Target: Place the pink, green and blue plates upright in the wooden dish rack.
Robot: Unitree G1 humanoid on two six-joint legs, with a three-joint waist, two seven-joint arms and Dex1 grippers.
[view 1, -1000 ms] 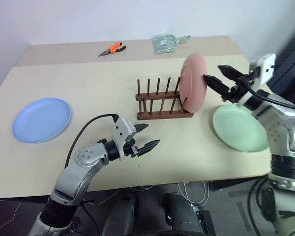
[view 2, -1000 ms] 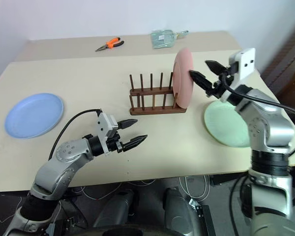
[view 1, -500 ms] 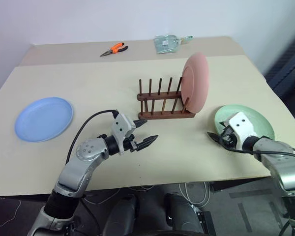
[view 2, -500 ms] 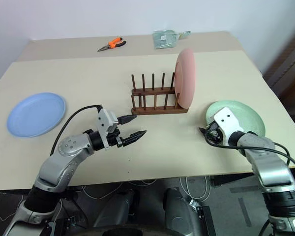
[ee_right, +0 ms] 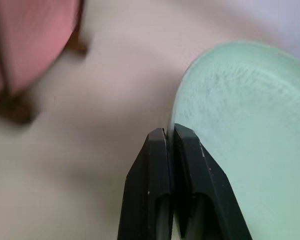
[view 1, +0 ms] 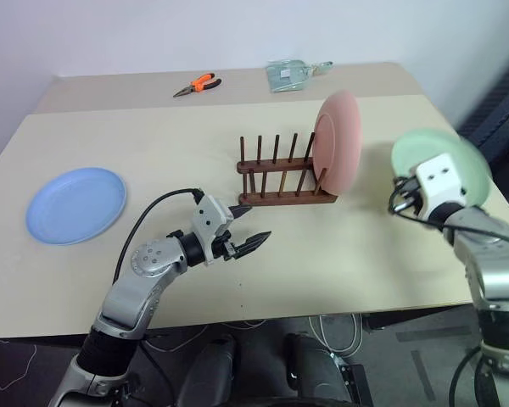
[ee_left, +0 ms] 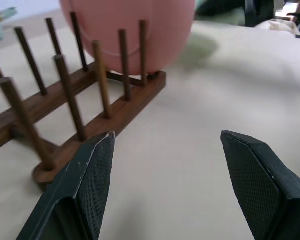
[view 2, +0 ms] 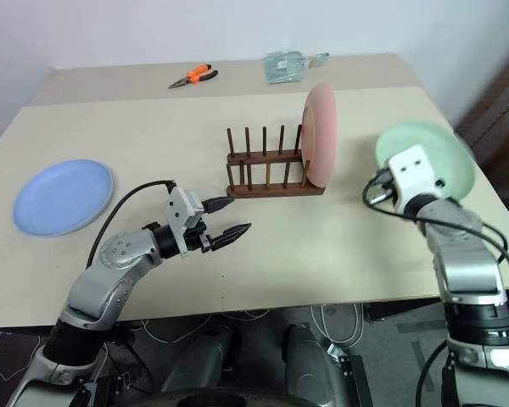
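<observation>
The rack point(view 1: 284, 174) at upper centre has its right-end slot blocked by the pink plate point(view 1: 336, 142); the peg gaps to that plate's left stand open. Bare tabletop point(view 1: 339, 254) stretches across the lower centre of the frame.

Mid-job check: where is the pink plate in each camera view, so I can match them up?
Left eye view: pink plate stands upright at the right end of the wooden dish rack.
Right eye view: pink plate in the same place, at the rack's right end.
Left wrist view: pink plate behind the rack's far pegs.
Right wrist view: pink plate blurred, across bare table from the green plate.
Shared landmark: the rack.
</observation>
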